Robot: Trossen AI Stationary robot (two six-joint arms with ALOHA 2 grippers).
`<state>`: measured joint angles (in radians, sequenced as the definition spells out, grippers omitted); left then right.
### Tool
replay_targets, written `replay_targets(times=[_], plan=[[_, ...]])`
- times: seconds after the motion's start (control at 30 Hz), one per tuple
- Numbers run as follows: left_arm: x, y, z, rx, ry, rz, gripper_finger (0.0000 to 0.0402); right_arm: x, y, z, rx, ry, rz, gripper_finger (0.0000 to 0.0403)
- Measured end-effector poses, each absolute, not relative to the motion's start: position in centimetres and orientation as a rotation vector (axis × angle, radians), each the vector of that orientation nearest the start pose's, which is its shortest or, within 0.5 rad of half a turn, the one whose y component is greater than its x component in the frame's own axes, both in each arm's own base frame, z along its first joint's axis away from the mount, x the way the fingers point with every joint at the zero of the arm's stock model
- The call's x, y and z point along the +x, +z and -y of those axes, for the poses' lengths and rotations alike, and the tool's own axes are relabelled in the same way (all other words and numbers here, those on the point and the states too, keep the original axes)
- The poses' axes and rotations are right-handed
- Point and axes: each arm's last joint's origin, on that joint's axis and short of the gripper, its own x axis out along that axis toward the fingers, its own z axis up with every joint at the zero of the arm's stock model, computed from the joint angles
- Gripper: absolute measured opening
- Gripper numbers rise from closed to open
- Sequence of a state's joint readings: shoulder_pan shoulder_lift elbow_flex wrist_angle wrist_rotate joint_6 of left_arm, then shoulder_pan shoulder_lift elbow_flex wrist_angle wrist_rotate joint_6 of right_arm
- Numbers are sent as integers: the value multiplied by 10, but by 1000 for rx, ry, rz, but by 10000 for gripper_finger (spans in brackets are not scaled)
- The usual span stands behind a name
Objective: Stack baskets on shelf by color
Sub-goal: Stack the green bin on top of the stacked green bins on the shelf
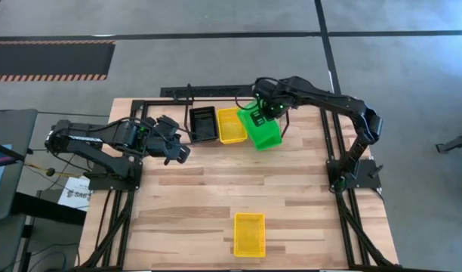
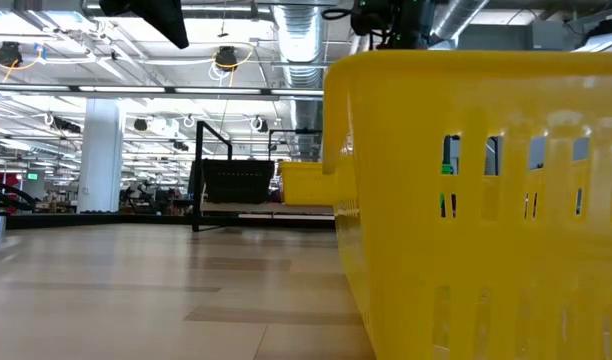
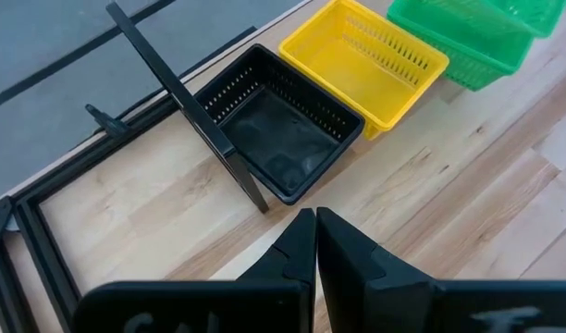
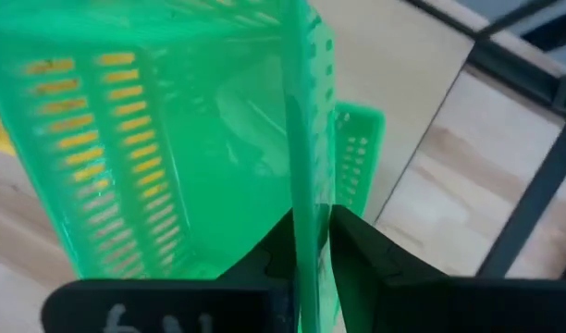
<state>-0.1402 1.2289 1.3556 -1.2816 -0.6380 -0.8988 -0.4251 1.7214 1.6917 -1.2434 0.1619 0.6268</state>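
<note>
On the shelf (image 1: pixel 163 113) at the table's far side a black basket (image 1: pixel 203 123) and a yellow basket (image 1: pixel 231 125) stand side by side on their bottoms. To their right a green basket (image 1: pixel 263 132) lies skewed and tilted over a second green basket (image 4: pixel 359 153). My right gripper (image 1: pixel 267 108) is above it, shut on its wall. My left gripper (image 1: pixel 182 153) hangs shut and empty over the table, left of the black basket (image 3: pixel 278 129). Another yellow basket (image 1: pixel 249 234) stands at the table's near edge. My right gripper pinches one side wall of the upper green basket at its rim (image 4: pixel 307 199), one finger inside the basket and one outside. The fingers come from above, slanting down. The basket sits tilted, and the lower green basket shows beside and below it.
Black upright rods (image 3: pixel 186 102) of the shelf frame rise next to the black basket. The near yellow basket (image 2: pixel 486 200) fills the right of the low view. Bare wooden tabletop (image 1: pixel 216 189) lies between the shelf and the near yellow basket.
</note>
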Motion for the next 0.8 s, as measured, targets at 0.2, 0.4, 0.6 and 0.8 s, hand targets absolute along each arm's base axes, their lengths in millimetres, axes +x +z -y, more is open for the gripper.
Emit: replay_targets(times=[0.2, 0.4, 0.6, 0.8], plan=[[204, 359, 11, -352, 864, -777, 0, 305, 316, 132, 711, -906, -1122, 72], [204, 359, 11, -350, 863, -778, 0, 305, 309, 129, 732, -926, -1133, 53], [204, 359, 11, -315, 846, -794, 0, 302, 292, 128, 737, -948, -1186, 7], [204, 359, 11, -283, 831, -809, 0, 301, 279, 128, 769, -980, -1187, 8]])
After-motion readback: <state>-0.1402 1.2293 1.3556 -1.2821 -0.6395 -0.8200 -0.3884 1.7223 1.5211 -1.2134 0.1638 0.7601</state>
